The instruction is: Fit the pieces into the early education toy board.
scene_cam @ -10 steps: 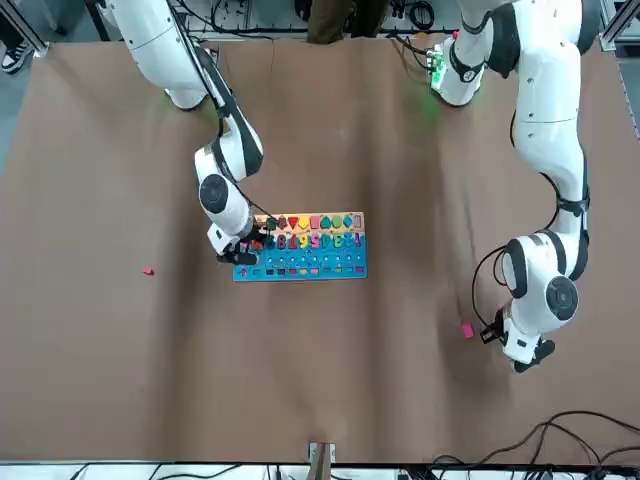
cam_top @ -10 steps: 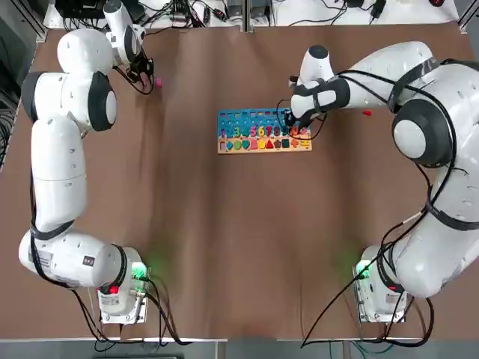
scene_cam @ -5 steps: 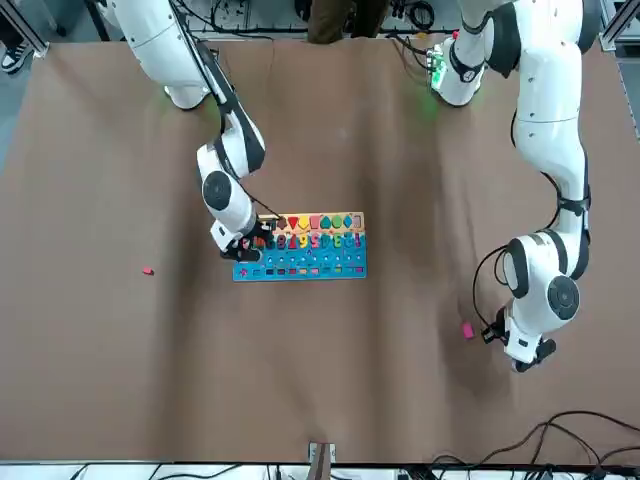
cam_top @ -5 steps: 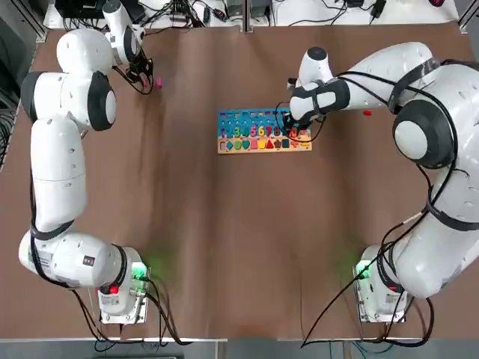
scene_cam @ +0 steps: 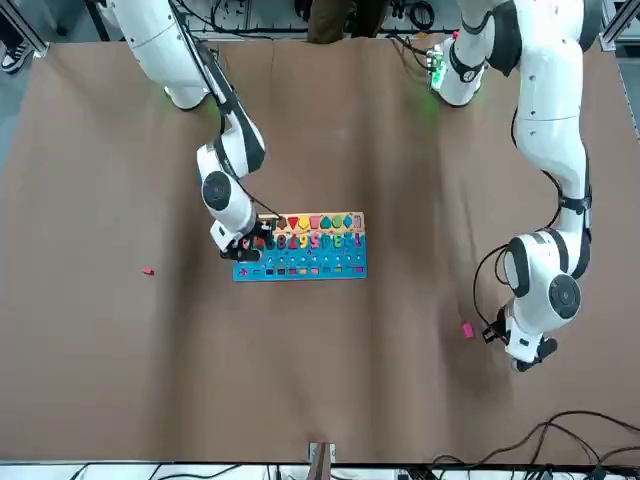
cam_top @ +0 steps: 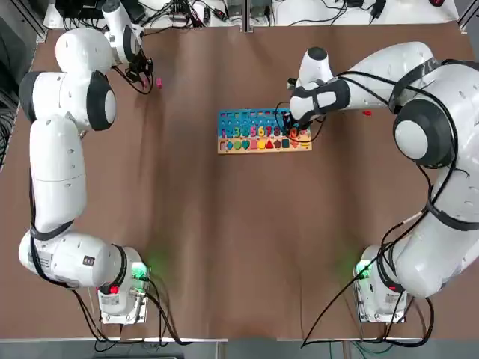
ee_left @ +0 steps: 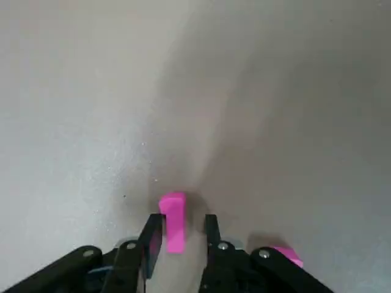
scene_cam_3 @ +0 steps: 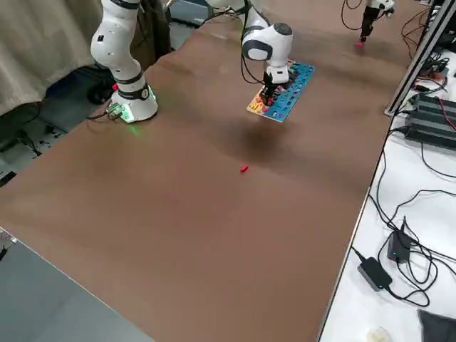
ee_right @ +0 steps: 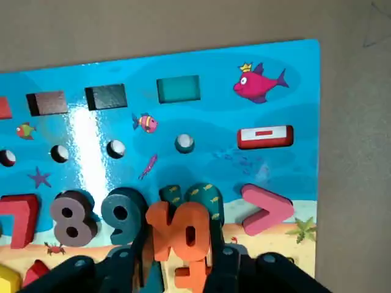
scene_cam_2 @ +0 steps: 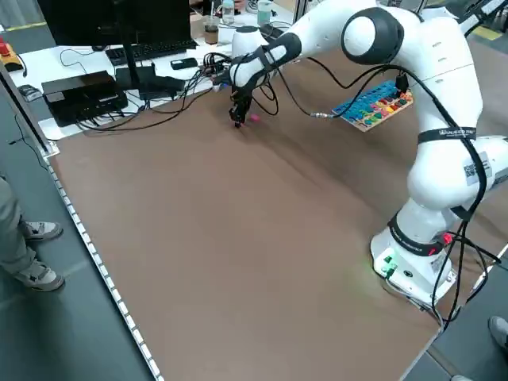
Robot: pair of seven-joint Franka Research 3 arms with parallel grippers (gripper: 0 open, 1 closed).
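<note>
1. Over at the middle of the table, the toy board [cam_top: 263,132] lies flat; the right gripper [ee_right: 178,256] is clamped on an orange number piece [ee_right: 178,238] at the board's end.
2. At the far left corner, the left gripper [ee_left: 178,235] stands with its fingers either side of a pink piece [ee_left: 174,221], not pressed shut.
3. A small red piece [scene_cam_3: 244,169] lies alone, well apart from the board.

Left arm is stretched far forward, wrist bent down, its end effector [ee_left: 178,235] low at the table's far left with fingers [ee_left: 152,235] partly apart. Right arm reaches inward toward mid-table, wrist pointing down; its end effector [ee_right: 178,259] has fingers clamped on an orange piece [ee_right: 177,235].
</note>
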